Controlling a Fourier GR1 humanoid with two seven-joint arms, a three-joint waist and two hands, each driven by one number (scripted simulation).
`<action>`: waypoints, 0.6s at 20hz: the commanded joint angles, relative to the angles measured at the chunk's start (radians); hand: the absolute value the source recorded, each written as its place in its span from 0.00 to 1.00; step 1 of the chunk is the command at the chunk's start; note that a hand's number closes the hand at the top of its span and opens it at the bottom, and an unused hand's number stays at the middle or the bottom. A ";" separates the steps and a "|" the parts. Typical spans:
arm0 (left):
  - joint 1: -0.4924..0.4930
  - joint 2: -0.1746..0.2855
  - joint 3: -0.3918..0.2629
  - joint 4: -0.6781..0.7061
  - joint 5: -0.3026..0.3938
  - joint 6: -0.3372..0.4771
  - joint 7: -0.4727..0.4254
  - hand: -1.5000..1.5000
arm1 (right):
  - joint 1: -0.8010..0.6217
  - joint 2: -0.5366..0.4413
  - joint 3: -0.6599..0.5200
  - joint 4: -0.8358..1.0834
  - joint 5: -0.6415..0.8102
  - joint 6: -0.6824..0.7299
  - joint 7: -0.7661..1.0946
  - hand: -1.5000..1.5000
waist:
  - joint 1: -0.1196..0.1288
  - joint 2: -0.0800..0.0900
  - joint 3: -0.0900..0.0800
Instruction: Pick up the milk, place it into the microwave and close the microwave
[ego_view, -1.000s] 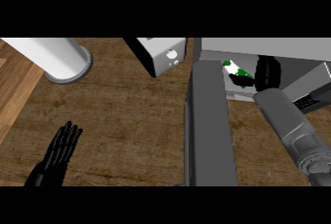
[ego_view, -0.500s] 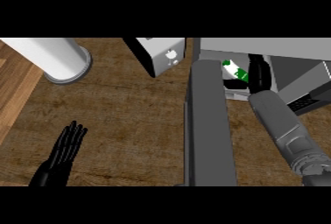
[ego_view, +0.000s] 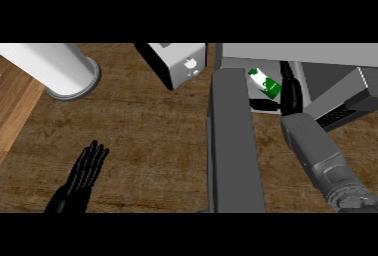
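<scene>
Green-and-white milk carton (ego_view: 264, 83), tilted, inside microwave (ego_view: 310, 51)

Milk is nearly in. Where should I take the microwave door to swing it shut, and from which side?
Likely best: take the door near its free end, at the view's lower edge, farthest from the hinge by the microwave. Come from its left face with the left hand, which rests open on that side; the right hand is open beside the milk inside.

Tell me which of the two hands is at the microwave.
The right hand, reaching into the open microwave right beside the milk. The left hand rests open over the counter at the view's lower left, away from the microwave.
</scene>
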 joint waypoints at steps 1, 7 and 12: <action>0.015 -0.008 -0.007 0.012 -0.021 0.001 -0.040 0.00 | 0.056 -0.021 -0.049 -0.004 -0.049 0.094 -0.066 0.00 | -0.020 -0.009 -0.001; -0.038 -0.024 -0.020 -0.027 -0.025 0.023 0.053 0.00 | 0.175 0.030 -0.086 -0.007 -0.089 0.139 -0.194 0.00 | -0.042 -0.017 -0.001; 0.043 -0.057 -0.088 -0.044 -0.097 0.057 0.012 0.00 | 0.239 -0.008 -0.109 -0.014 -0.120 0.305 -0.270 0.00 | -0.046 -0.024 -0.002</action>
